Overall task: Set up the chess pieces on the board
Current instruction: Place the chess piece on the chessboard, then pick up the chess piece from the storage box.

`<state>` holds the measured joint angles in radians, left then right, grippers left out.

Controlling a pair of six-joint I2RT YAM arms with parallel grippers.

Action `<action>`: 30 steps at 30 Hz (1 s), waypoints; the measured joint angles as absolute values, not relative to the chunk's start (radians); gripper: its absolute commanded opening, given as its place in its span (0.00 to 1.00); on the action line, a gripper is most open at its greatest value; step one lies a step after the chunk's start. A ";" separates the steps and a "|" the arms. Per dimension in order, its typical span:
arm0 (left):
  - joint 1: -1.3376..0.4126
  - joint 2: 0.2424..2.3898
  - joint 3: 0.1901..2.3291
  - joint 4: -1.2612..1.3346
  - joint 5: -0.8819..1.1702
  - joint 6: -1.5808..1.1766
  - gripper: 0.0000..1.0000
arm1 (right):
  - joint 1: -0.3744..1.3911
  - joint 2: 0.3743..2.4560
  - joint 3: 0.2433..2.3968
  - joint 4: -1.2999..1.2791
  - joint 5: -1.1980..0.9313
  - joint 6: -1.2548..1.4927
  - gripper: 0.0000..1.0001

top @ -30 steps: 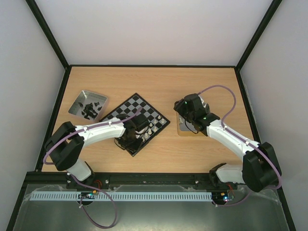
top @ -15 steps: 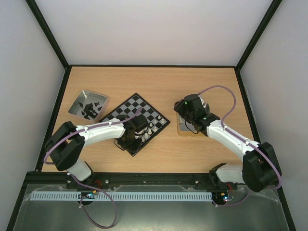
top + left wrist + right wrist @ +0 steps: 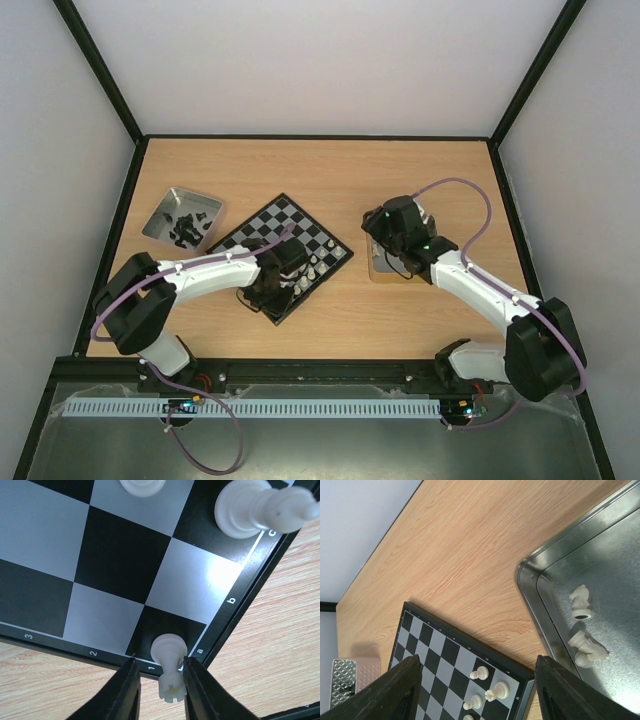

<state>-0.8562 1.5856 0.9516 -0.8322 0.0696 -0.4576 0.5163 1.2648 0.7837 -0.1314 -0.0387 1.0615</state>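
White rook [image 3: 170,672] stands upright on the board's [image 3: 115,565] corner square, marked a and 1, which is its proper home. My left gripper [image 3: 161,665] brackets it with the jaws narrow and a thin gap on one side. I judge it free-standing, not pinched. Two squares along the board's edge stands another white piece [image 3: 250,510]. My right gripper [image 3: 478,660] hangs wide and empty to the right of the board, over the metal tray [image 3: 532,575] of loose white pieces [image 3: 581,605], apparently placed for a pick.

Wooden table [image 3: 330,170]; metal tray [image 3: 172,200] at left, seemingly another tray [image 3: 600,555] right.
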 measured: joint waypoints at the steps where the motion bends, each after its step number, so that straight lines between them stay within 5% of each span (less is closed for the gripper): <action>1: -0.856 1.586 0.952 -0.832 0.069 -0.457 0.35 | 0.516 1.262 0.782 -0.131 -0.038 1.061 0.62; 16: -0.770 1.377 0.958 -0.751 0.086 -0.454 0.48 | 0.443 1.270 0.782 -0.226 -0.027 0.935 0.47; 30: -0.728 1.150 0.944 -0.455 0.073 -0.564 0.51 | 0.400 1.561 0.867 -0.267 -0.090 0.788 0.39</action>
<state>-0.7280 1.1496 0.9436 -0.4545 0.0734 -0.5636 0.3996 1.5608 0.8669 -0.2672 -0.0898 0.7879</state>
